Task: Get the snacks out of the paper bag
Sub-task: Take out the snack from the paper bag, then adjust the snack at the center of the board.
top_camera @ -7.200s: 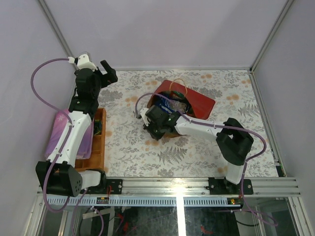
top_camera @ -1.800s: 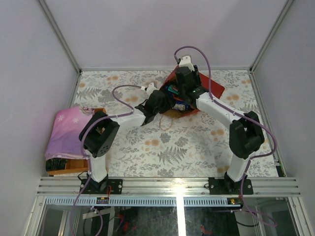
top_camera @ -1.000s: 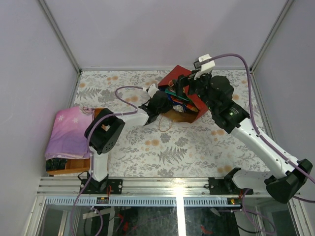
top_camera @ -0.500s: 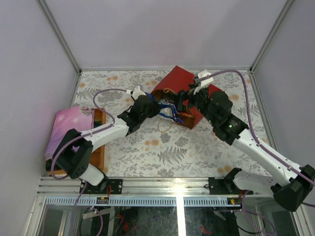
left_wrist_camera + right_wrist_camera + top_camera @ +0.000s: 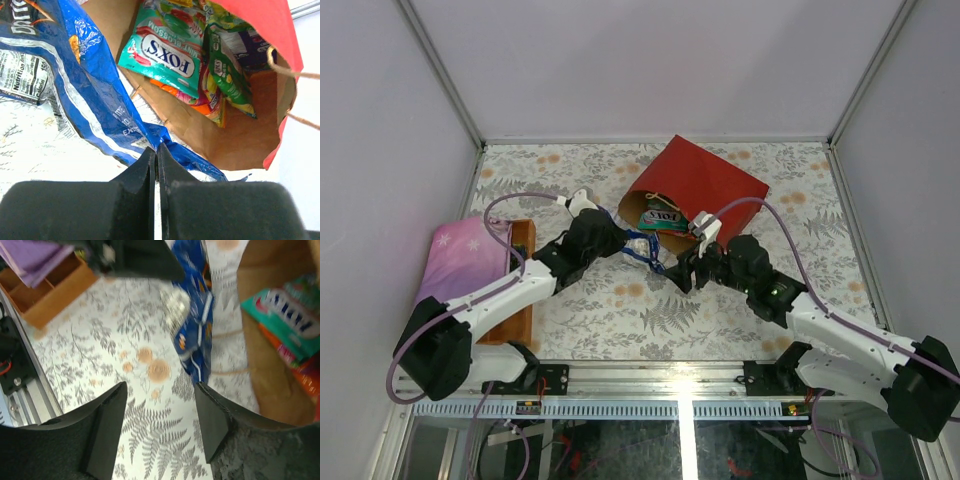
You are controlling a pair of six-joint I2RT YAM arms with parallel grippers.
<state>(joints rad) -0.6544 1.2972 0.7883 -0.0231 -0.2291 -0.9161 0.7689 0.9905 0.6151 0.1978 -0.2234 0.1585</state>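
Glossy plastic snacks [image 5: 165, 55], matt paper bag [image 5: 250, 135], wooden tray [image 5: 55, 302]

Our top view sits above and behind the arms, looking steeply down over the whole table [image 5: 620, 310], with the arm bases at its lower edge. At the left hand [image 5: 156, 150] we are very close, facing along the pressed-together fingers into the mouth of the paper bag [image 5: 250, 135]. At the right hand [image 5: 160, 387] we hang higher, looking down past parted fingers. All three views share the bag's mouth, the blue pack [image 5: 95, 85] and the teal pouch [image 5: 165, 55].

Blue pack [image 5: 95, 105] farther out of bag [image 5: 705, 180]
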